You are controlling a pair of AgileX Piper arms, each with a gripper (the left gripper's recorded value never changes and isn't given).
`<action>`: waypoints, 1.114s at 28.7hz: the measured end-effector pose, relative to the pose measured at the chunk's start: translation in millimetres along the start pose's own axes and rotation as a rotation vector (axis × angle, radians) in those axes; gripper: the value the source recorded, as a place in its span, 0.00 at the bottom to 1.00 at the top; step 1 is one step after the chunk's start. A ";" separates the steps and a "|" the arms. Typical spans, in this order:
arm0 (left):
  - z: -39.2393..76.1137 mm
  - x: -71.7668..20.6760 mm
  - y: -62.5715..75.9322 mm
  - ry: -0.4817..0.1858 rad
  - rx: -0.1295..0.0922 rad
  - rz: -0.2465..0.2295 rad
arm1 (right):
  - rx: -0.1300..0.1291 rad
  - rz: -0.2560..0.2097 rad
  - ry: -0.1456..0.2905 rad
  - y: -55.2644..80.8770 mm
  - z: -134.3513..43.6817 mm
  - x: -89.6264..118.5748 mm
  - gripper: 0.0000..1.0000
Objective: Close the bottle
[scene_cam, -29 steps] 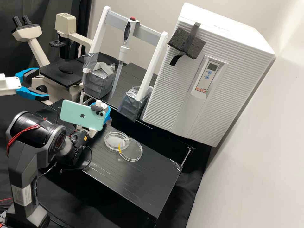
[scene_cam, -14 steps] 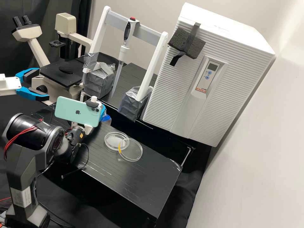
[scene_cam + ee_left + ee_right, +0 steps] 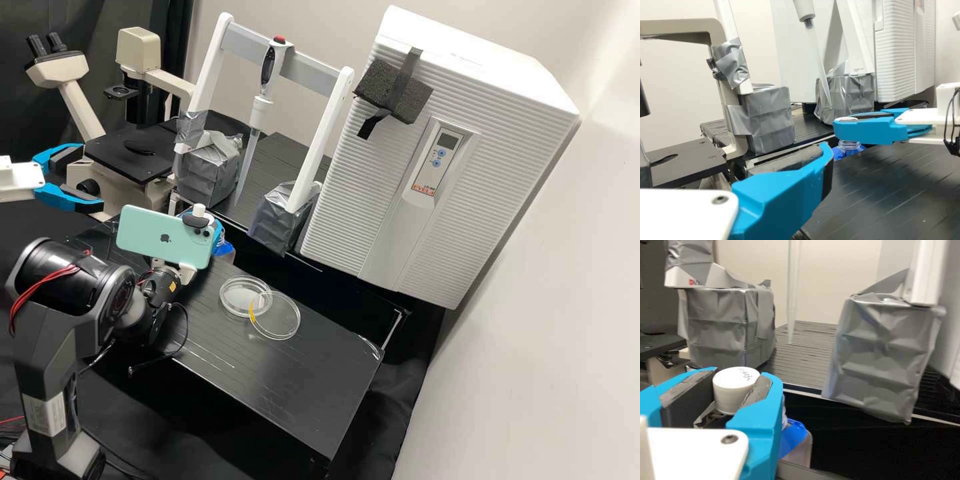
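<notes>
- The right gripper [image 3: 732,390] has its fingers narrowed onto a white cap [image 3: 736,381], which sits upright between the pads.
- The bottle [image 3: 796,440] stands on the bench [image 3: 300,380] right under this gripper, its blue neck showing just below the fingers. Whether the cap touches the neck, I cannot tell.
- A phone [image 3: 167,235] rides on this arm's wrist.
- The left gripper [image 3: 90,177] hangs well apart from the bottle, beside the microscope [image 3: 127,147], fingers spread wide and holding nothing.
- Two clear dishes [image 3: 260,307] lie overlapping on the bench near the bottle.
- A pipette [image 3: 257,113] hangs in its stand behind, tip pointing down.
</notes>
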 end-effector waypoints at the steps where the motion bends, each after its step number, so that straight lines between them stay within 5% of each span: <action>1: -0.2 0.0 0.1 0.002 -0.001 0.001 | -0.001 0.003 -0.003 0.8 0.9 0.0 0.00; 17: -0.6 0.6 0.4 0.021 -0.017 0.009 | -0.049 0.018 -0.017 3.9 4.4 4.8 0.00; 32: -0.7 0.0 -0.2 0.024 -0.020 0.007 | -0.051 0.024 -0.015 5.4 3.7 7.5 0.00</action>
